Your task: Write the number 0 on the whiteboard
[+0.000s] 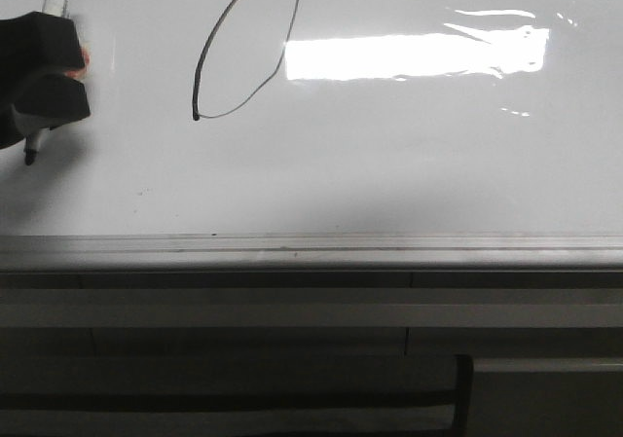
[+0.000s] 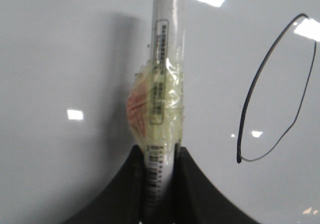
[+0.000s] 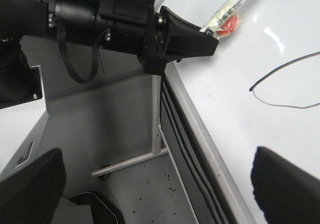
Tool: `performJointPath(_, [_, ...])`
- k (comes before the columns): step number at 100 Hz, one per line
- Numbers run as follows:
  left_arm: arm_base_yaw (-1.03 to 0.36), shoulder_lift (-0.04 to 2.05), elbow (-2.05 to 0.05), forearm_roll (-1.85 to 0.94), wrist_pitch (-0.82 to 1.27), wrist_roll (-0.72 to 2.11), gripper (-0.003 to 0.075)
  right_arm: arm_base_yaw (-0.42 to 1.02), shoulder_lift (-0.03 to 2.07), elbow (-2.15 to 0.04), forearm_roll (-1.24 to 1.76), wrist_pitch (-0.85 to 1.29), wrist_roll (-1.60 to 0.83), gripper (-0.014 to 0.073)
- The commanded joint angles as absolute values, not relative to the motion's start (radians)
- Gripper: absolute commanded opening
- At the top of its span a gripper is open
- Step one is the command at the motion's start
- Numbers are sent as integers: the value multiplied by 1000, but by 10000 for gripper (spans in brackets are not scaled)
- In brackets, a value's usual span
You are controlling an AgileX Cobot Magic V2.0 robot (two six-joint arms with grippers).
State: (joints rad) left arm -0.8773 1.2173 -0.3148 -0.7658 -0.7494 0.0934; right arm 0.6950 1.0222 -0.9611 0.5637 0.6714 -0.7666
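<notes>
Whiteboard, glossy white, already bears my thin black oval 0, nearly closed; left gripper clamps the white marker pen, right gripper's jaws spread empty.

Whiteboard: smooth, glossy white, mirrors the ceiling lights as bright patches. Rim along its near edge: brushed grey metal, dull sheen. Marker pen: smooth white plastic barrel with printed paper label, wrapped mid-length in clear, wrinkled, shiny tape. Left gripper: matt black plastic fingers. Number 0: thin, matt black ink line.
</notes>
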Motion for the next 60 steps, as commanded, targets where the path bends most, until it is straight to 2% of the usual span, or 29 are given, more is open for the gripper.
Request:
performJointPath(1, [-905,1215,-329,-763,-875,86,-20,693,1007,-986,583,605,-765,664])
performJointPath(60, [-916,1334,-329,-668,-961,-17,-20,693,1007,-985,581,596,-765,664])
